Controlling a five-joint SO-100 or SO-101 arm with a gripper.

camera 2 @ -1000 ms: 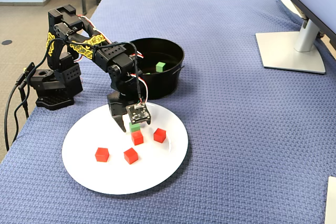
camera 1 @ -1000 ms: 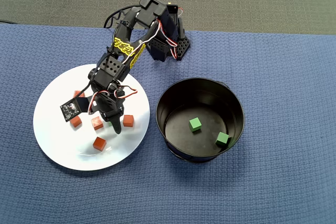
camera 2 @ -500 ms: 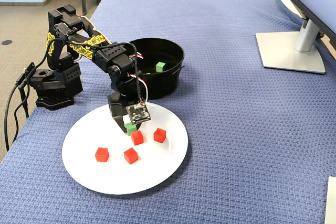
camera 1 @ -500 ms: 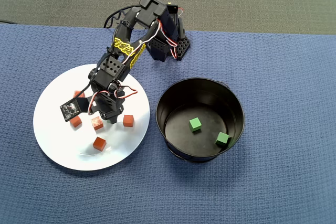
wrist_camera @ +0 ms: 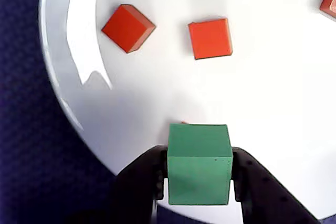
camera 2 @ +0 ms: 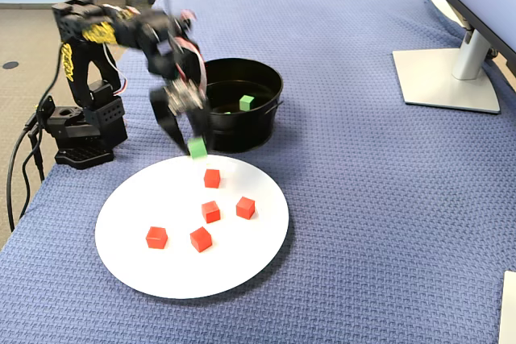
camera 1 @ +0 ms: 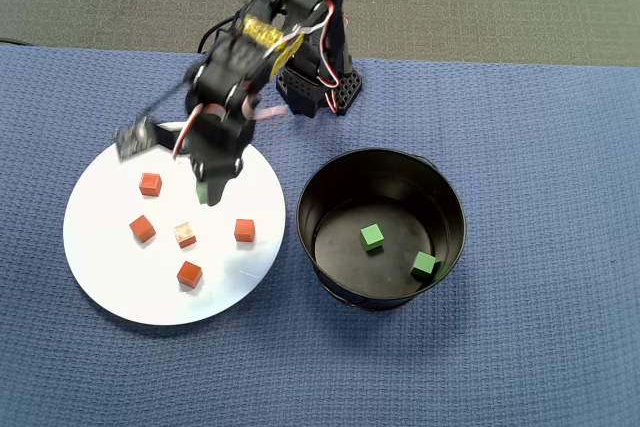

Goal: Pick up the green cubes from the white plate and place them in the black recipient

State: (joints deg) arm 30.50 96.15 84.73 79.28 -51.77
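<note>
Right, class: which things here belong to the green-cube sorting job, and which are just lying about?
Job: claw clamped on a green cube; two green cubes in the black pot; white plate.

Lying about: five red-orange cubes; monitor stand.

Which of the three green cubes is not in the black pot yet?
The green cube clamped in the end effector above the white plate. The other two lie on the black pot's floor.

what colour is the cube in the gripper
Green; the cube between the gripper fingers shows best in the wrist view.
</note>
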